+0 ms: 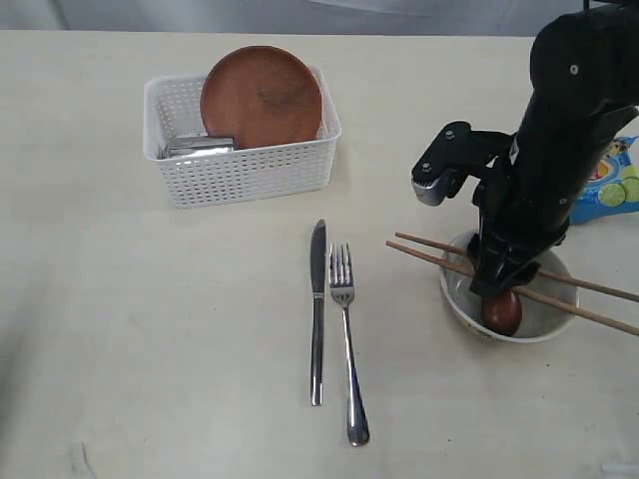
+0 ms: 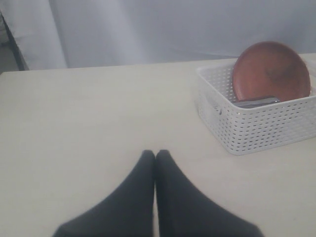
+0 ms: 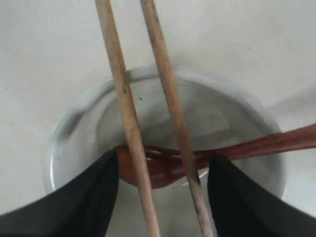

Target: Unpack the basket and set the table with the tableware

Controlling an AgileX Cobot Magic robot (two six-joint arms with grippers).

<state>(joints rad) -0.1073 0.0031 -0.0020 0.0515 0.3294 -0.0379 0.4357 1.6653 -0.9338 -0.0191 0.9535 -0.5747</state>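
The white basket (image 1: 240, 172) (image 2: 261, 129) stands at the back of the table (image 1: 150, 329), holding the round brown plate (image 1: 262, 95) (image 2: 271, 71) on edge and a flat steel utensil (image 1: 200, 146) (image 2: 256, 102). Knife (image 1: 318, 309) and fork (image 1: 346, 339) lie side by side mid-table. The cream bowl (image 1: 544, 324) (image 3: 69, 123) holds the dark spoon (image 1: 502, 312) (image 3: 276, 143). Two chopsticks (image 1: 589, 299) (image 3: 118, 84) lie across its rim. My right gripper (image 1: 496, 284) (image 3: 163, 160) hangs open over the bowl, its fingers on either side of both chopsticks without touching them. My left gripper (image 2: 156, 153) is shut and empty over bare table.
A blue chip bag (image 1: 614, 180) lies at the right edge behind the right arm. One end of the chopsticks sticks out past the bowl toward the fork, the other toward the right edge. A pale curtain hangs behind the table's far edge.
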